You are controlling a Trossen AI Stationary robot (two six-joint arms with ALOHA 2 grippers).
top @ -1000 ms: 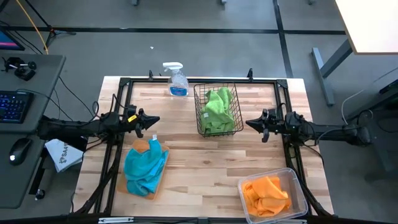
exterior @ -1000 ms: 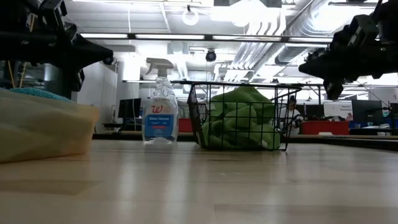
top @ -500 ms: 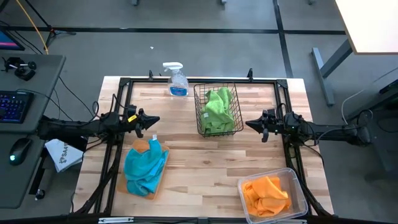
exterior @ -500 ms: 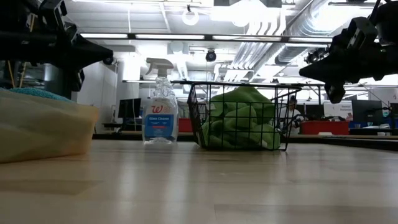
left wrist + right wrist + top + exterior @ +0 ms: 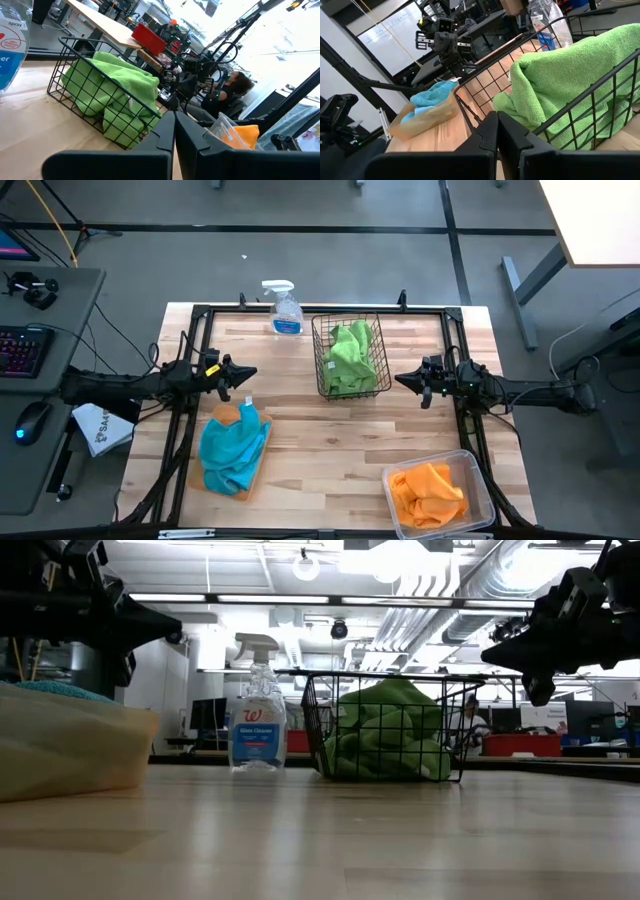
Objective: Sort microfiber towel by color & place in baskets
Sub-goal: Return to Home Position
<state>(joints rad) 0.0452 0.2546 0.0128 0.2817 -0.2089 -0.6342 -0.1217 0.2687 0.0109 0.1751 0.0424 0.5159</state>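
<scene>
Lime green towels (image 5: 350, 352) lie piled in the black wire mesh basket (image 5: 322, 370) at the table's far middle. Turquoise towels (image 5: 232, 446) rest heaped in the tan-orange box (image 5: 229, 413) near the left edge. Orange towels (image 5: 428, 490) fill the clear plastic bin (image 5: 478, 476) at the near right corner. My left gripper (image 5: 254, 373) is shut and hovers above the table, left of the basket. My right gripper (image 5: 398, 380) is shut and hovers just right of the basket. Both wrist views show the fingers closed together (image 5: 174, 131) (image 5: 497, 129).
A clear spray bottle with a blue label (image 5: 285, 308) stands at the far edge, left of the basket. A black frame (image 5: 205, 315) runs around the tabletop. Bare wood lies between box, basket and bin. A person (image 5: 235, 85) sits in the room beyond.
</scene>
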